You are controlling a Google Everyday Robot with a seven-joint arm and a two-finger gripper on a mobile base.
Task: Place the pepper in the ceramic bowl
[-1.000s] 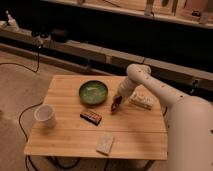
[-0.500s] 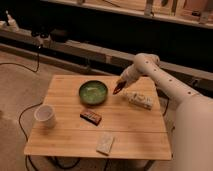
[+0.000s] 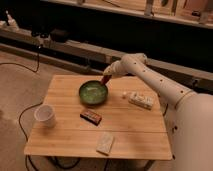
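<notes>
The green ceramic bowl (image 3: 92,93) stands on the wooden table (image 3: 130,120), left of centre toward the back. My gripper (image 3: 108,75) hangs just above the bowl's far right rim. It is shut on the small dark red pepper (image 3: 105,80), which hangs down from it over the rim. The white arm reaches in from the right.
A white cup (image 3: 45,115) stands at the table's left edge. A flat brown-orange packet (image 3: 91,116) lies in front of the bowl. A pale packet (image 3: 105,143) lies near the front edge. A white box (image 3: 140,99) lies to the right of the bowl.
My gripper has carried the pepper up and to the left, from above the table right of the bowl to over the bowl's far right rim.
</notes>
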